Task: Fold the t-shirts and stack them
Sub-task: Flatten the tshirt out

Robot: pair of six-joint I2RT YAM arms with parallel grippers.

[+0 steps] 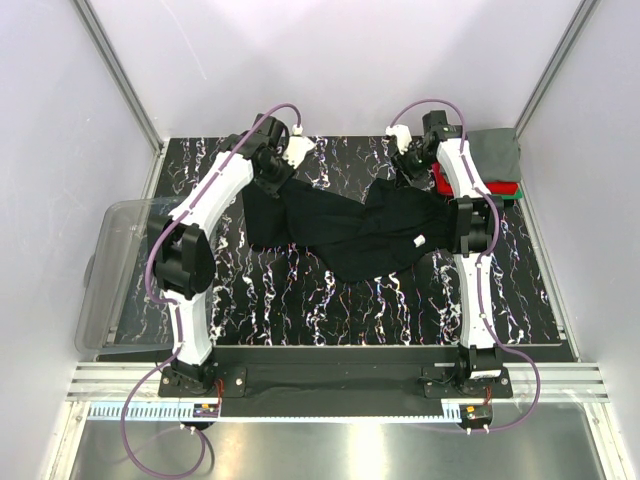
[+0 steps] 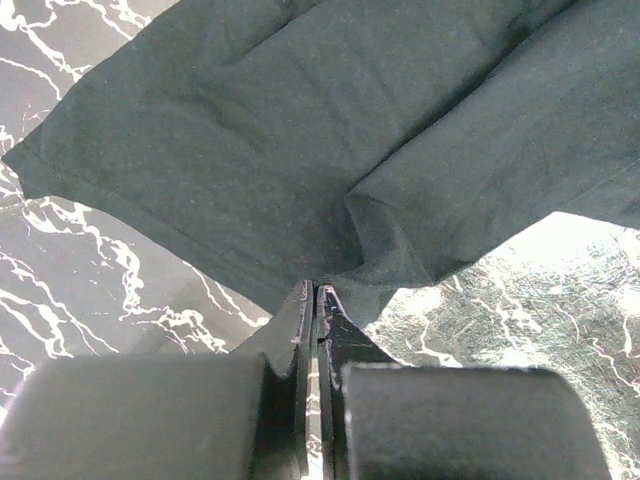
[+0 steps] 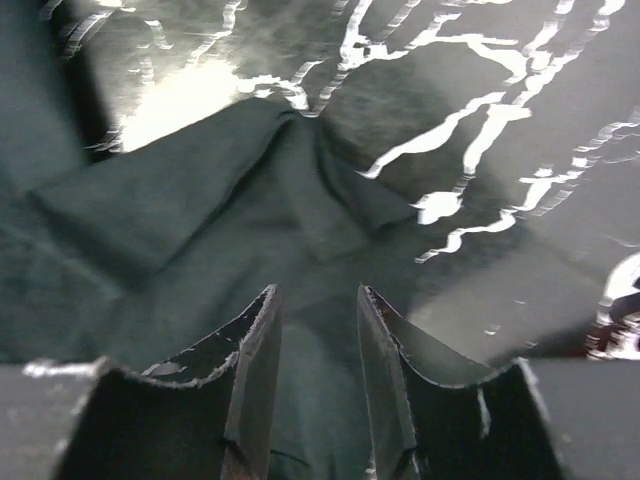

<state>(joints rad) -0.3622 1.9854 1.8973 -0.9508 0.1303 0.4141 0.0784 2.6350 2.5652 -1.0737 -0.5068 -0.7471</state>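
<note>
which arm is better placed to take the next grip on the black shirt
Right. The right gripper is open, poised over the far right part of the black shirt and free to close. The left gripper is shut on the shirt's far left edge, so it is occupied.

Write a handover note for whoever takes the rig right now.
Left gripper: shut on an edge of the black t-shirt, at its far left end.
Right gripper: open above the same shirt's far right part, not closed on it.
Done: folded stack at the far right corner, with the grey t-shirt on top and the red t-shirt and green t-shirt beneath.
Left to do: the black shirt lies crumpled. Flatten it, fold it, add it to the stack.
</note>
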